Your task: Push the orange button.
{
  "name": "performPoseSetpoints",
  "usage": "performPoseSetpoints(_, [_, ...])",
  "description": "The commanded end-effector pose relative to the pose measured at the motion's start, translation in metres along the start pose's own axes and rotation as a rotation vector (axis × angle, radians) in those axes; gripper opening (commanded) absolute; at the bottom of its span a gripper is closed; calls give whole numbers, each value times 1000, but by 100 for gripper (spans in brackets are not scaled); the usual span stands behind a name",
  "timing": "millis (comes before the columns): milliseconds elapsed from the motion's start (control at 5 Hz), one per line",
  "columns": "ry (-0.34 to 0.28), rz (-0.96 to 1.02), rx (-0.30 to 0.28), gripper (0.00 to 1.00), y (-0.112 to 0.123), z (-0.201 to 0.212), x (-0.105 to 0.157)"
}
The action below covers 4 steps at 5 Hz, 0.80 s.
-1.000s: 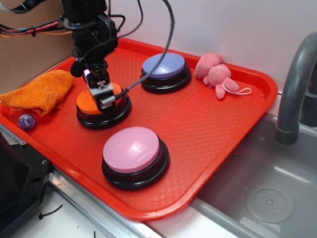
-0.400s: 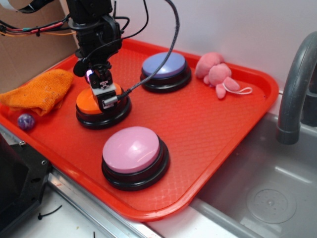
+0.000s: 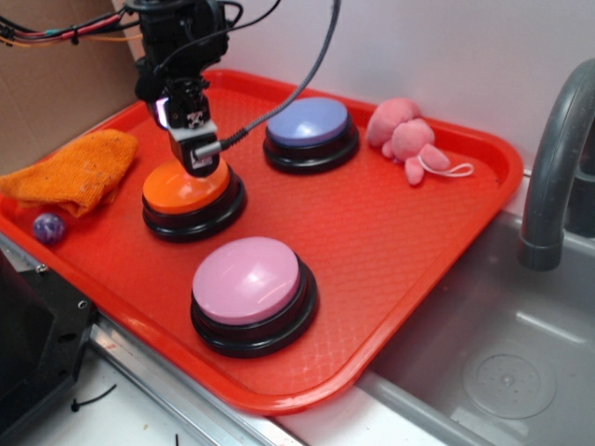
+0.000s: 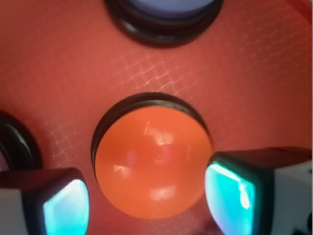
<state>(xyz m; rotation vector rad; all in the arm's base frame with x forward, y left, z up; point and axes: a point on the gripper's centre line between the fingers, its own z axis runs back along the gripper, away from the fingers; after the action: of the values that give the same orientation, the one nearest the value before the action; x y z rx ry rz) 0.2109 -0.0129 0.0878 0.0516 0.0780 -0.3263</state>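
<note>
From the exterior view, the black robot gripper [image 3: 195, 160] was starting to rise from the glossy orange domed button [image 3: 186, 190] it pressed a second earlier, suggesting the push was done; the button sat on a red plastic tray [image 3: 400, 242] beside a grey sink [image 3: 502, 362]. From the wrist view, the fingers [image 4: 234, 193] stood parted, empty, flanking the dome.

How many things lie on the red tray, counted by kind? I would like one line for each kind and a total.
Push buttons: 3 (orange, pink, blue-purple)
Cloths: 1 (orange)
Plush toys: 1 (pink)
Small balls: 1 (purple)
Total: 6
</note>
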Motion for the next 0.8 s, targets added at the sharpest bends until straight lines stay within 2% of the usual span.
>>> performPoseSetpoints(0, [-43, 30, 24, 100, -10, 32, 11])
performPoseSetpoints(200, [-41, 44, 11, 100, -9, 39, 9])
performPoseSetpoints(600, [-72, 71, 31, 100, -7, 57, 1])
